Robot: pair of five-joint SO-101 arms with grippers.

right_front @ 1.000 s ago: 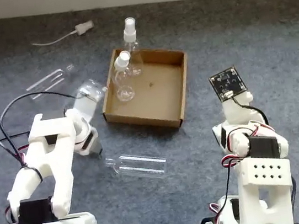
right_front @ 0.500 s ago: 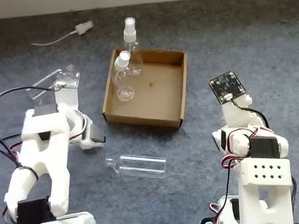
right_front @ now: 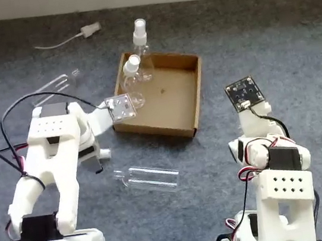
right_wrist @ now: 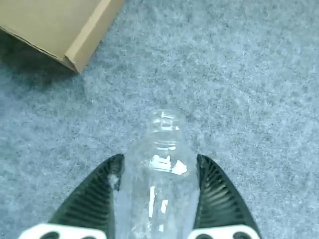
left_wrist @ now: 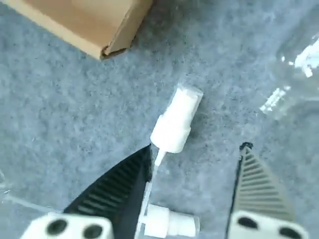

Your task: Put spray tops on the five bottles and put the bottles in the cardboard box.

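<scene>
Left claw (left_wrist: pixel 195 148): hanging wide open, empty; white plastic spray top (left_wrist: pixel 175 124) lying between its jaws on the grey bench (left_wrist: pixel 75 114).
Right claw (right_wrist: pixel 159 159): clamping a clear uncapped bottle (right_wrist: pixel 159 191).
Change: left arm swinging back beside the brown cardboard box (right_front: pixel 150 128), probably for a pickup.
Unclear: second white top (left_wrist: pixel 167 226) at the claw's base, being cut off.

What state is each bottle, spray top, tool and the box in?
left tool: open
right tool: shut on held bottle
held bottle: uncapped
near spray top: lying loose
far spray top: lying loose
front boxed bottle: upright, capped
rear bottle: upright, capped
middle lying bottle: on its side, uncapped
left lying bottle: on its side, uncapped
cardboard box: open
</scene>
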